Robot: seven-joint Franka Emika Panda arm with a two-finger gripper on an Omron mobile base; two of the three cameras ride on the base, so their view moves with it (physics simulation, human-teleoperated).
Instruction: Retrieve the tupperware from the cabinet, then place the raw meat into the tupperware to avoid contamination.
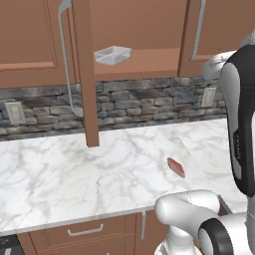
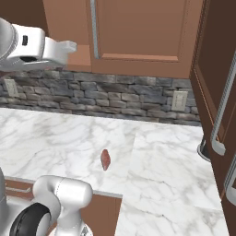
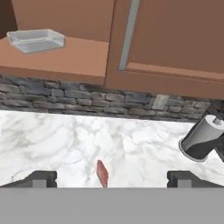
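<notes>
Up near the cabinet [image 3: 170, 39], your gripper [image 3: 111, 178] hangs with its jaws spread wide and nothing between them; both dark fingertips [image 3: 40, 178] sit far apart at the bottom of the hand view. From there, the tupperware [image 3: 36, 40] lies ahead and off to one side, resting on the cabinet's open shelf [image 3: 65, 59], set back from that shelf's front edge. A shut cabinet door with a long silver handle [image 3: 128, 35] stands just beside the opening, and another door [image 1: 84, 74] swings out edge-on on the far side of it. Below the cabinet, on the marble counter [image 1: 74, 169], the raw meat [image 1: 176, 167] lies flat by itself, well apart from everything. A grey paper-towel holder [image 3: 201, 139] stands on the counter beneath the closed door.

Your main risk, I judge, is the reach into the shelf: come in too far toward the closed door and a finger may catch its handle or frame. The container looks light and slick, so a nudge could push it deeper or tip it off the edge.
</notes>
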